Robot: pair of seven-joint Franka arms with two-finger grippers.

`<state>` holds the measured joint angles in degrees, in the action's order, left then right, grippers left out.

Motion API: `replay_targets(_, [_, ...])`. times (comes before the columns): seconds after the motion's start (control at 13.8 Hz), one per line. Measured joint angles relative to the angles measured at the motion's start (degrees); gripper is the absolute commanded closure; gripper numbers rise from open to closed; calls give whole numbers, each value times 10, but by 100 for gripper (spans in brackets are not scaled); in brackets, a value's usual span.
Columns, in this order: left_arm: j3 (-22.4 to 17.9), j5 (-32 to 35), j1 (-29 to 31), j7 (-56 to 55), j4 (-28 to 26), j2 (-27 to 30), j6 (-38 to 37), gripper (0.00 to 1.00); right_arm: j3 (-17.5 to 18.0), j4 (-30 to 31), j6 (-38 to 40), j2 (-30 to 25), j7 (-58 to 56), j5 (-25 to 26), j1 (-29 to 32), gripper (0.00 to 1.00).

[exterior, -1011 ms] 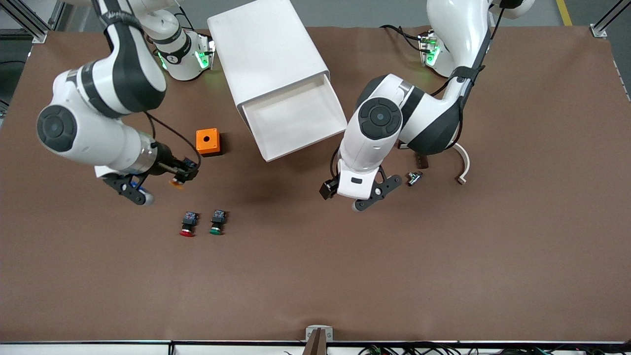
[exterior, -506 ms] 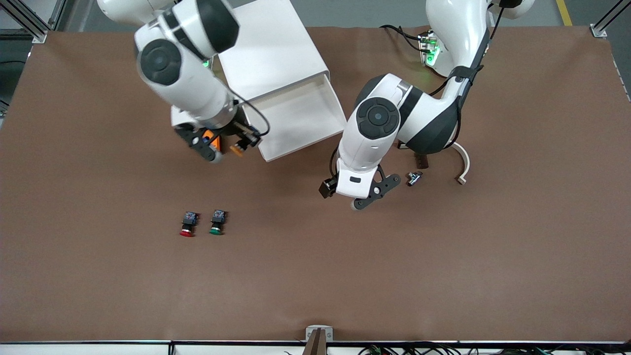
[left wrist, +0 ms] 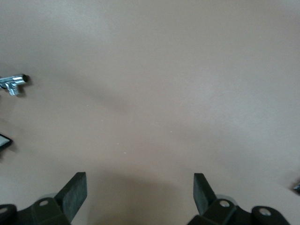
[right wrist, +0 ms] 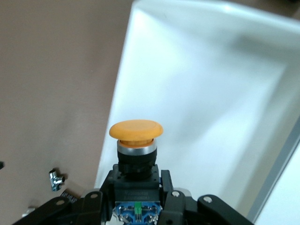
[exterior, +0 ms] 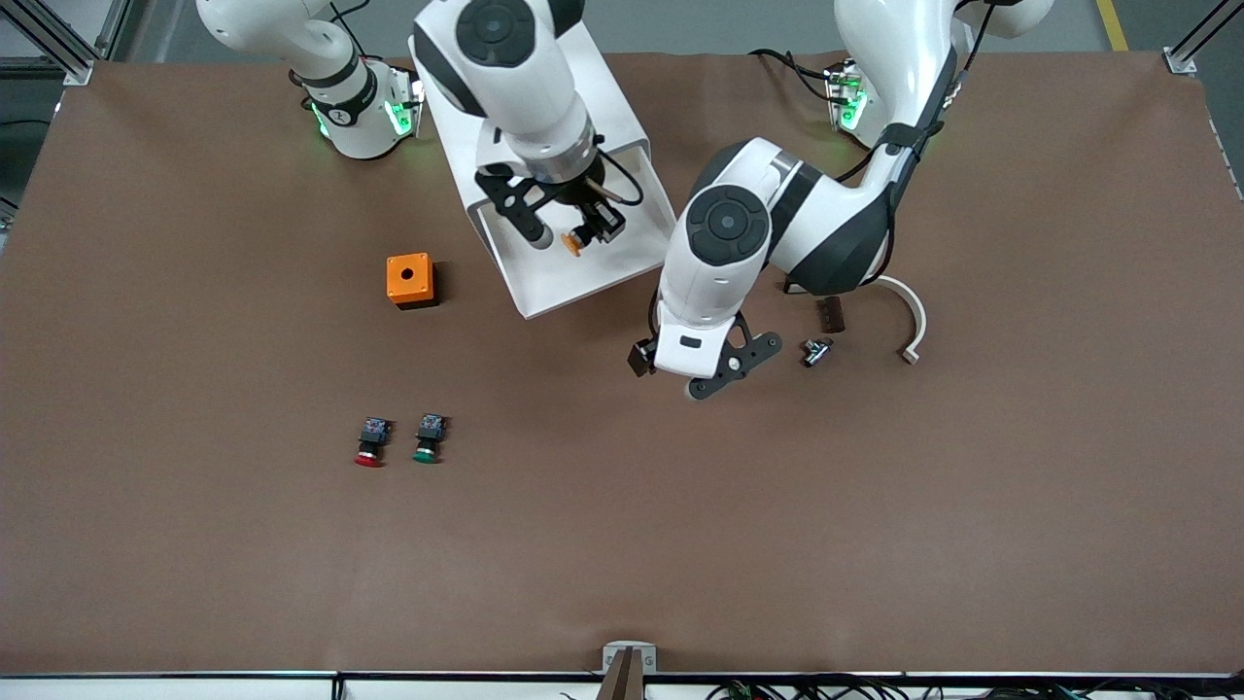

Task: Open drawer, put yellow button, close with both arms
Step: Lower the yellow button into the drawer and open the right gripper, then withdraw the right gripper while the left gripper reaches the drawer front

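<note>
The drawer (exterior: 622,267) stands pulled out of the white cabinet (exterior: 525,92), its white tray bare inside; it also shows in the right wrist view (right wrist: 206,93). My right gripper (exterior: 573,233) is shut on the yellow button (exterior: 574,241) and holds it in the air over the open drawer. In the right wrist view the button (right wrist: 136,140) sits between the fingers, yellow cap outward. My left gripper (exterior: 680,374) is open and empty over bare table, beside the drawer's front toward the left arm's end. In the left wrist view its fingertips (left wrist: 75,192) stand wide apart.
An orange box (exterior: 409,279) sits beside the drawer toward the right arm's end. A red-capped button (exterior: 370,442) and a green-capped button (exterior: 428,438) lie nearer the front camera. A small metal part (exterior: 815,351), a dark block (exterior: 829,314) and a white curved piece (exterior: 914,316) lie by the left arm.
My right gripper has carried the yellow button from near the orange box to over the open drawer. The left gripper has shifted slightly.
</note>
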<state>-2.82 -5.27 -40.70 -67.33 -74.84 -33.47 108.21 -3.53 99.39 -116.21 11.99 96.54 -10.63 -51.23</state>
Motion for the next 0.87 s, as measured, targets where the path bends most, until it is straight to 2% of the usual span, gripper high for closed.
replay_targets(0.22, [8,9,-6,29,-4,3,-27,0,0,4,-6,22,65,20,-20,96])
replay_targets(0.29, [9,9,-6,31,-4,3,-30,0,0,4,-6,27,70,20,-20,73])
replay_targets(0.36, [10,9,-7,31,-4,3,-31,0,-1,4,-6,30,71,20,-20,15])
replay_targets(0.43, [10,9,-7,30,-4,3,-31,0,-2,4,-6,31,72,20,-20,0])
replay_targets(0.87, [10,9,-7,19,-5,3,-31,0,-8,-10,4,30,30,25,-20,0])
